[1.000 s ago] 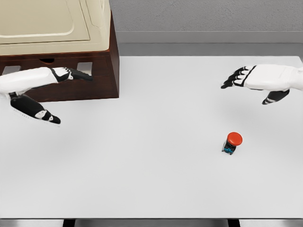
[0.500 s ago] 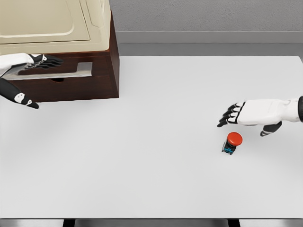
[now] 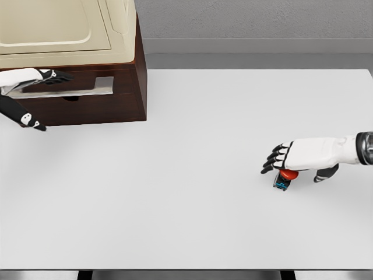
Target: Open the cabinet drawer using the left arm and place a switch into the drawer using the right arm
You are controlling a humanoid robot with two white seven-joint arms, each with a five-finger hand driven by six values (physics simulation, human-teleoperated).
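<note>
The switch (image 3: 284, 178), a small dark body with a red round button, lies on the white table (image 3: 192, 175) at the right. My right hand (image 3: 285, 157) hovers just over it, palm down, fingers spread, partly covering the red button. The dark wooden cabinet (image 3: 125, 102) stands at the back left. Its drawer (image 3: 87, 87) shows a metal handle strip. My left hand (image 3: 44, 79) reaches in from the left edge with its fingers laid on the drawer front by the handle, thumb hanging below. No grasp is visible.
A cream-coloured appliance (image 3: 64, 29) sits on top of the cabinet. A grey wall (image 3: 256, 23) runs behind the table. The table's front edge lies near the bottom of the picture.
My right hand has come down and toward me from the back right until it covers the switch. The left hand rose to the drawer front and shifted slightly left along it.
</note>
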